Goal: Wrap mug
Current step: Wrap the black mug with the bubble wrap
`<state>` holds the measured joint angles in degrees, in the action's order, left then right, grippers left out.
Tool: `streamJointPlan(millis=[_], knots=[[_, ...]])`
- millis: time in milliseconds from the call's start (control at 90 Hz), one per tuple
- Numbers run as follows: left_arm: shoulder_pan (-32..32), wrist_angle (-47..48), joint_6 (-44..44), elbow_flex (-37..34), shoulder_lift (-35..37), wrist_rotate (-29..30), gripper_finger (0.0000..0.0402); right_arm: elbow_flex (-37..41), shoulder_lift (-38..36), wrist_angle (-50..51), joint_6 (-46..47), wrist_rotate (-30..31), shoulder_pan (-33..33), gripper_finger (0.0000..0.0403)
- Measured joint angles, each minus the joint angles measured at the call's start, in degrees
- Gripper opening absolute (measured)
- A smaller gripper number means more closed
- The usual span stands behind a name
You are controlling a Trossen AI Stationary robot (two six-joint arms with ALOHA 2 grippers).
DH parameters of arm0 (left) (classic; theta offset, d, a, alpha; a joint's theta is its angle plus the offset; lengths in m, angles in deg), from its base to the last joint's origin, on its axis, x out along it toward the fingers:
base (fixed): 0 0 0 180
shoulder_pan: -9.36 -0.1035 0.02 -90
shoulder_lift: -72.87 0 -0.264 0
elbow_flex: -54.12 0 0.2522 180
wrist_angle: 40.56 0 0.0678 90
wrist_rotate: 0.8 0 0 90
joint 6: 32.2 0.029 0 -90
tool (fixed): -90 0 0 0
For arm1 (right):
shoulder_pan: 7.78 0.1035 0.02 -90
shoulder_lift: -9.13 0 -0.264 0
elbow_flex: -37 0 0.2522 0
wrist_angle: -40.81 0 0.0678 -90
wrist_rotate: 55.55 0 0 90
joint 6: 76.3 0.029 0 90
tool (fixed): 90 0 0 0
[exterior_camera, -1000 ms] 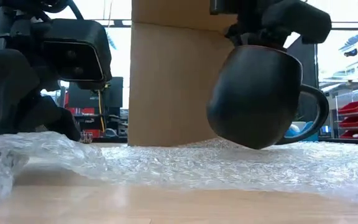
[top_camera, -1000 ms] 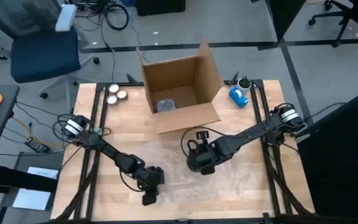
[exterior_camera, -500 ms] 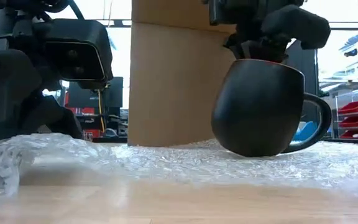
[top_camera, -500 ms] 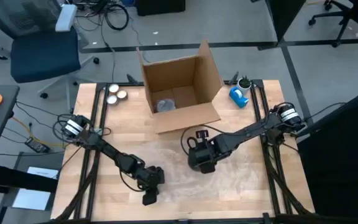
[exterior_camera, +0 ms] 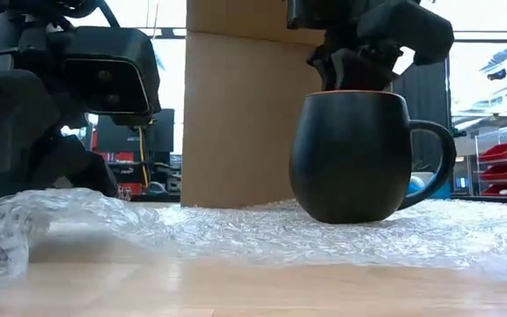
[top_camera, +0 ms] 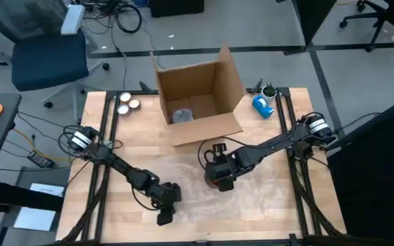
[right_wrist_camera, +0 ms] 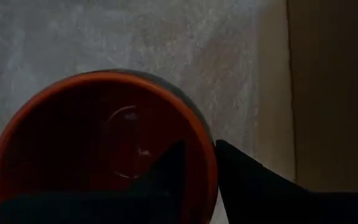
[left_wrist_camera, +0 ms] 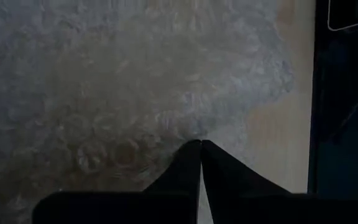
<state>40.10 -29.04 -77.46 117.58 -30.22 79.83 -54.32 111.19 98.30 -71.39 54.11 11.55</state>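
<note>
A black mug (exterior_camera: 350, 158) with a red inside (right_wrist_camera: 104, 149) stands upright on a sheet of bubble wrap (exterior_camera: 236, 233) spread over the middle of the table (top_camera: 258, 188). My right gripper (top_camera: 217, 166) is above the mug, shut on its rim. My left gripper (top_camera: 164, 205) is at the wrap's near left end, shut, with its fingertips (left_wrist_camera: 199, 149) meeting on the wrap's edge. That end of the wrap (exterior_camera: 25, 220) is bunched up off the table. My left gripper pinches the bubble wrap's near left edge (left_wrist_camera: 194, 134) between its shut fingertips, pointing down. The wrap is bunched and raised there and lies flat farther off. My right gripper comes from above, one finger (right_wrist_camera: 166, 171) inside the mug and one (right_wrist_camera: 241, 177) outside. Between them is the rim (right_wrist_camera: 209, 152). The mug stands upright with its bottom on the wrap.
An open cardboard box (top_camera: 197, 102) stands just beyond the wrap at the table's far side, close behind the mug (exterior_camera: 236, 114). A blue tape dispenser (top_camera: 263, 104) sits at the far right, and three small round things (top_camera: 125, 102) at the far left.
My right gripper has gone down and a little toward the far edge with the mug. The mug hung tilted and clear of the wrap; now it stands upright on it. The bunched left end of the wrap has risen a little.
</note>
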Motion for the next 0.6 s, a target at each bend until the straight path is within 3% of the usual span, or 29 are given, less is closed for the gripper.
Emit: streamJointPlan(millis=[222,600], knots=[[0.01,-0.05,1.00,0.00,0.00,0.03,0.0000,0.08,-0.02,0.07,0.00,-0.21,0.03,0.0008],[0.02,-0.86,4.87,0.00,0.00,3.69,0.0000,-4.78,-0.07,2.49,-0.53,-0.11,1.81,0.0001]])
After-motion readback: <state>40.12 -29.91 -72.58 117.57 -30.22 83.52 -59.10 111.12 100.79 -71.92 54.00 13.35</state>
